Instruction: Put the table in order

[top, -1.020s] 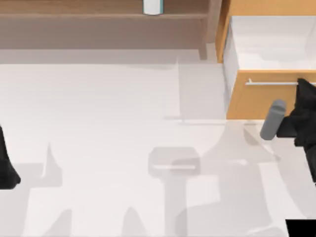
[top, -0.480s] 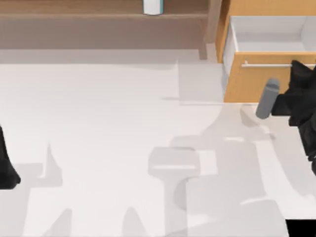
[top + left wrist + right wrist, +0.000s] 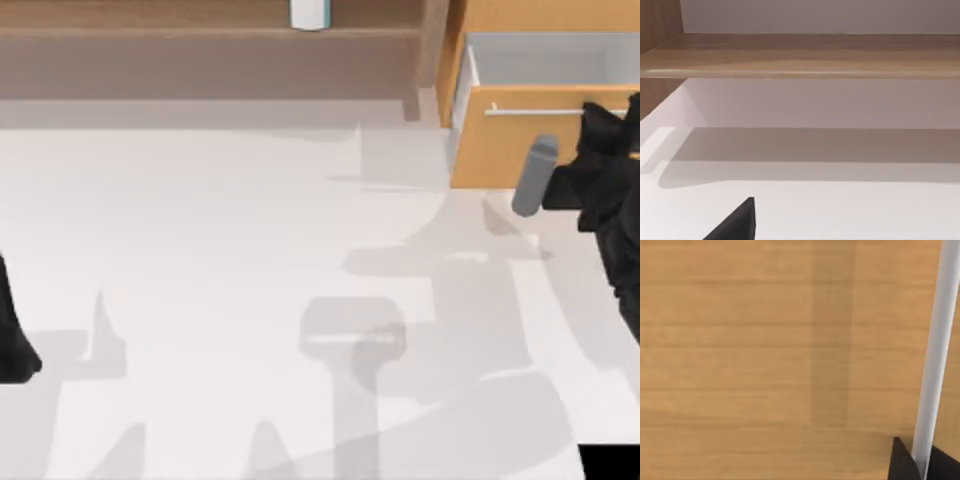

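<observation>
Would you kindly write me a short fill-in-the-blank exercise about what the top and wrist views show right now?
1. The right gripper is at the drawer's silver bar ____.
2. The drawer is partly ____.
3. The left gripper is parked at the table's ____ edge.
4. A white container stands on the wooden ____.

Missing words: handle; open; left; shelf

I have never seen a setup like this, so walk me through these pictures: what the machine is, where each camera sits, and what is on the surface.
Two AgileX arms work at a large white smooth table. One camera looks down from above; one rides on each wrist. The left gripper is parked at the table's left edge. The right gripper is at the silver bar handle of the orange-tan wooden drawer, which stands partly open; a grey cylinder juts from that arm. Behind is a light brown wooden shelf holding a white container.
</observation>
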`<state>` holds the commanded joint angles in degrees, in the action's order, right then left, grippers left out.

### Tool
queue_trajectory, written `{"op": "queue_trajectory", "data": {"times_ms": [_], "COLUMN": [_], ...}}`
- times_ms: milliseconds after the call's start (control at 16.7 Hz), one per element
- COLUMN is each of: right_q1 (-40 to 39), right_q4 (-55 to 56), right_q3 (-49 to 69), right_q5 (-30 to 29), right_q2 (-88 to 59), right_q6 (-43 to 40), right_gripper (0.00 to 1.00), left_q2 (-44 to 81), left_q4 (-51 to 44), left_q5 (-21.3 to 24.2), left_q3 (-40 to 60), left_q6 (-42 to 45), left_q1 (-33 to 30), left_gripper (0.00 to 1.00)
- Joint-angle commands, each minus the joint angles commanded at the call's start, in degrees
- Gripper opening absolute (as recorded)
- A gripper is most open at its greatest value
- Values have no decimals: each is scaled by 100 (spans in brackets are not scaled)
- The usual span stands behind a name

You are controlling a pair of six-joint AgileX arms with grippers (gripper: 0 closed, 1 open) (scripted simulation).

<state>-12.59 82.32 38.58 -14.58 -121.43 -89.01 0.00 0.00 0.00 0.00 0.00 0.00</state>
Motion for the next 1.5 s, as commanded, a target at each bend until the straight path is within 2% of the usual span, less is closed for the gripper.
{"op": "queue_trajectory", "data": {"times_ms": [300,720,1200,1500], "right_q1": [137,163,306,322], "right_q4": [-481,-597,-1358,-1438], "right_q3": [782,999,2326,2467], "right_q5": [140,140,307,324], "right_q2": [-310,-375,-980,-1043], "right_q6": [6,19,13,11], "right_gripper": [0,0,0,0], "left_q2": [0,0,0,0], "left_q4": [0,0,0,0], "left_q5": [0,0,0,0], "left_q3": [0,0,0,0], "left_q6": [0,0,0,0], "left_q1": [0,0,0,0], "left_gripper": [100,100,100,100]}}
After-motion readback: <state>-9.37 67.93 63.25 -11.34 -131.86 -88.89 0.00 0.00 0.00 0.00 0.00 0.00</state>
